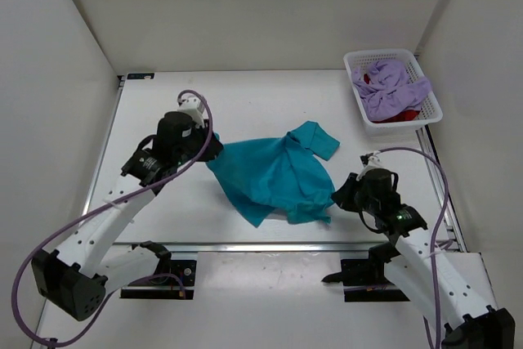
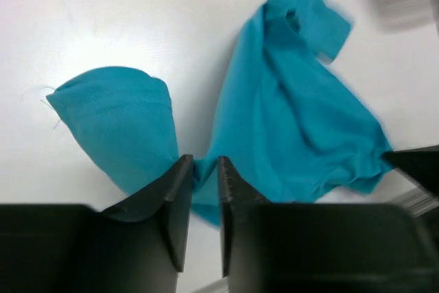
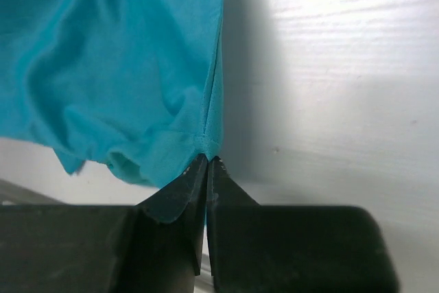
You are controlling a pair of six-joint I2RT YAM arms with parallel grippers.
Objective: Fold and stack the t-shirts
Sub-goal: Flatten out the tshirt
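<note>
Clamped on teal shirt (image 1: 278, 177) with left fingers (image 2: 175, 197), narrowly parted by cloth; with right fingers (image 3: 182, 193), fully closed on hem. May slip if stretched: shallow bite.

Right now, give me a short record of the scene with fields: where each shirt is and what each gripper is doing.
teal t-shirt: unfolded, rumpled on the table between the arms
left gripper: shut on the teal t-shirt's edge on its side
right gripper: shut on a hem corner of the teal t-shirt
lavender t-shirt: bunched in the basket, far right
red t-shirt: in the basket, mostly under the lavender one
folded stack: none yet
</note>
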